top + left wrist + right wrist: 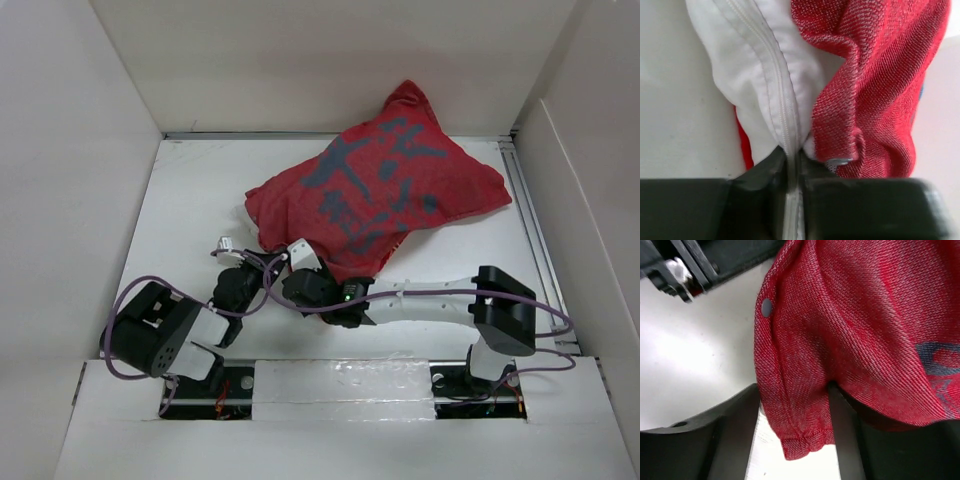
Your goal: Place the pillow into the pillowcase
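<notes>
From above, a red pillowcase [385, 195] lies plump and slanted across the middle of a white table [190, 200], its duller face with grey-blue marks turned up. Both arms reach in to its near-left corner, where the opening is.

The left wrist view shows the left jaws closed on the zipped seam of the white pillow [740, 75]. That end of the pillow pokes out of the opening, with the pillowcase edge bunched just beside it on the right.

The right wrist view shows the pillowcase hem [790, 405] hanging between the right jaws, which stand partly open. The cloth touches one finger [845, 440], but a sliver of white shows beside the other, so I cannot tell whether they pinch it. A small grey snap [767, 306] sits on the hem.

Progress, as a judgement: the task looks nearly done. The case bulges along its whole length, so most of the pillow seems to be inside. What is left is to draw the hem over the last exposed end — and perhaps close the snap.

Hard to make out: the overhead view hides the opening under the two wrists, so how much pillow is outside is unclear. The wrist views cut off all but this one corner.
</notes>
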{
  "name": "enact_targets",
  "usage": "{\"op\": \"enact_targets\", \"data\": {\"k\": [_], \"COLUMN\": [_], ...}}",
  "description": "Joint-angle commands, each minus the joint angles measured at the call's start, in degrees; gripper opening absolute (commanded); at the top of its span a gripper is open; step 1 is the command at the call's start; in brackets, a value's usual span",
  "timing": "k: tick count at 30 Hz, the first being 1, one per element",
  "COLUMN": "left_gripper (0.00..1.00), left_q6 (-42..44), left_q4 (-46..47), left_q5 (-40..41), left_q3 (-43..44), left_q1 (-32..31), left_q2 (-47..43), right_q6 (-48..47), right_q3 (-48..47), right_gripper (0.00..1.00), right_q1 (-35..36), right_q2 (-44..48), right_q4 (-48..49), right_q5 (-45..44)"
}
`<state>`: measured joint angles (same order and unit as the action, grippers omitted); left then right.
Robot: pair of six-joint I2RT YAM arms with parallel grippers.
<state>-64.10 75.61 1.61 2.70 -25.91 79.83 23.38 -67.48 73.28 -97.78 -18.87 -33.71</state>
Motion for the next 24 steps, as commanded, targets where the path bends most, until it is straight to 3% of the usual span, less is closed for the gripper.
{"op": "enact_targets", "data": {"k": [1,5,13,14,20,24], "left_gripper": [0.04,0.0,0.0,0.0,0.0,0.0], "left_q6": [0.73,0.73,-1.73,-1.73,-1.12,0.63], "left_q4": [11.82,20.52,40.56,41.62,42.34,34.73], "left_q5": [-0.02,-1.61,-4.24,-4.24,-3.72,-4.42], "left_q3": [1.07,1.61,1.61,1.09,0.55,3.89], "left_q1": [-0.1,-0.1,-0.1,-0.1,-0.1,-0.1], "left_q2": [3.04,9.01,23.7,24.22,21.26,14.84], "right_q6": [1.32,2.38,-1.32,-2.27,-7.73,-8.96], "right_q3": [-3.97,-6.42,-12.5,-12.5,-5.3,-1.08], "right_gripper": [0.58,0.07,0.07,0.0,0.0,0.0], "right_q1": [0.73,1.26,8.29,8.29,6.79,4.77], "right_q2": [0.31,-1.0,-1.01,-0.05,2.06,2.85], "right_q4": [2.17,0.16,-2.4,0.04,9.46,14.81], "right_q5": [-2.75,-4.42,-3.82,-0.33,17.35,29.91]}}
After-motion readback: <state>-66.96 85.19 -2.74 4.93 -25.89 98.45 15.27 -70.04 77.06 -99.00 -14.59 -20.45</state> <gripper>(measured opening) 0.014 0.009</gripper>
